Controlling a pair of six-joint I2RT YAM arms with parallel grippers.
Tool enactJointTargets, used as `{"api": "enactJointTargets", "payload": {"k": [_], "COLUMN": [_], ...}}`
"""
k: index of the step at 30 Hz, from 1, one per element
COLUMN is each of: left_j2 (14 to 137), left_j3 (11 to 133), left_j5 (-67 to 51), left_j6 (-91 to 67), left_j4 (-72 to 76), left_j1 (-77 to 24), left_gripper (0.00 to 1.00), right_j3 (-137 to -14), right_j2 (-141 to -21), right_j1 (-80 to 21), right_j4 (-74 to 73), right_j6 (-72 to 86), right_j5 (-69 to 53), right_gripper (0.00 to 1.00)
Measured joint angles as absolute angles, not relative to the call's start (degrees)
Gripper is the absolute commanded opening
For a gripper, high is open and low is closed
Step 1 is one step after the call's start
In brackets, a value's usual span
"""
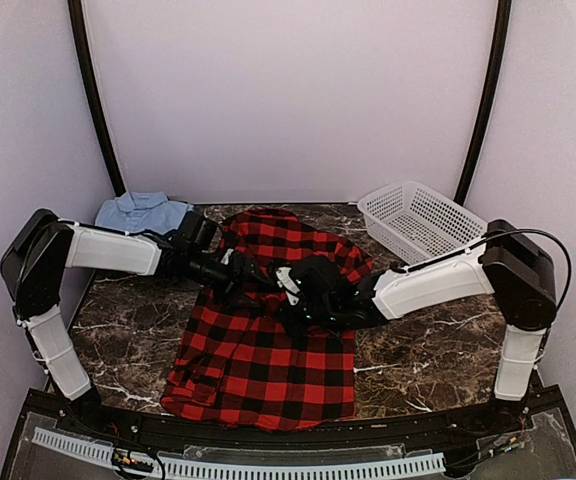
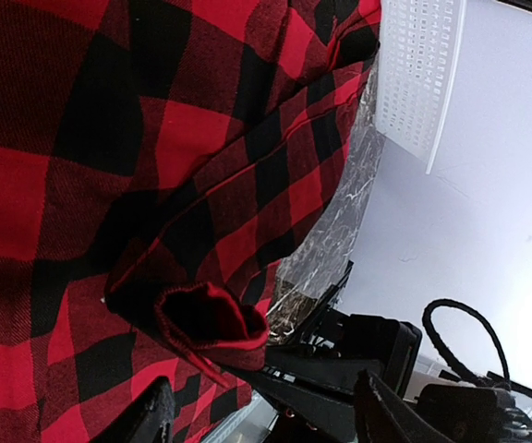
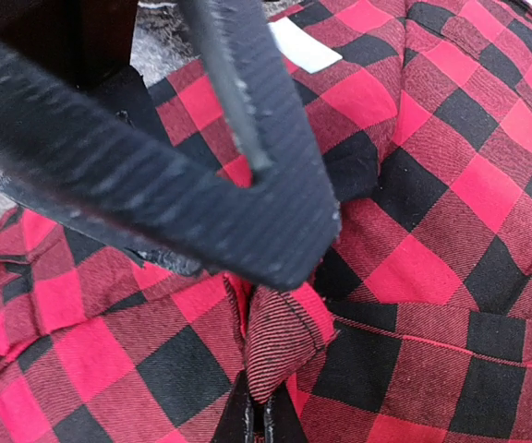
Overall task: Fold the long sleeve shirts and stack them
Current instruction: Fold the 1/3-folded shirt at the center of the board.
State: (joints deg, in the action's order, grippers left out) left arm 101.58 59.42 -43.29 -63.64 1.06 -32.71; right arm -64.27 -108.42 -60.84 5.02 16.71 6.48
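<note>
The red-and-black flannel shirt (image 1: 268,350) lies spread over the middle of the table, its collar toward the back. A light blue shirt (image 1: 143,212) sits folded at the back left. My right gripper (image 3: 264,420) is shut on a pinched fold of the flannel (image 3: 286,337) near the shirt's middle (image 1: 303,300). Just left of it, my left gripper (image 1: 266,278) stands open over the cloth; its ribbed fingers (image 3: 155,175) spread wide right above the right gripper's pinch. In the left wrist view a rolled flannel edge (image 2: 212,318) is held pinched in the right gripper ahead of the open left gripper (image 2: 264,392).
A white plastic mesh basket (image 1: 423,220) stands at the back right, tilted on the marble table (image 1: 438,350). Both forearms cross over the shirt and meet at its centre. Dark curved poles rise at the back corners against the white walls.
</note>
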Motion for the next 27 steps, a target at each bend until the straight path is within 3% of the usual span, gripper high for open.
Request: {"api": "enactJointTargets", "payload": {"k": [15, 20, 27], "left_j2": [107.7, 107.7, 107.7], "left_j3": [59.5, 59.7, 59.7], "left_j5": [-41.0, -40.8, -39.6], "left_j6": [-63.5, -63.5, -63.5], "left_j4": [-0.1, -0.1, -0.2], "left_j1": [-34.2, -34.4, -34.9], "left_gripper": [0.66, 0.66, 0.66], "right_j3": [-64.9, -64.8, -64.6], "right_j2": [-109.7, -109.7, -109.7], "right_j1": [-63.8, -64.3, -64.6], "right_j4": [4.6, 4.7, 4.8], "right_j6": [9.5, 7.4, 6.2], "right_j5": [13.9, 14.5, 14.0], "right_gripper": [0.02, 0.13, 0.21]}}
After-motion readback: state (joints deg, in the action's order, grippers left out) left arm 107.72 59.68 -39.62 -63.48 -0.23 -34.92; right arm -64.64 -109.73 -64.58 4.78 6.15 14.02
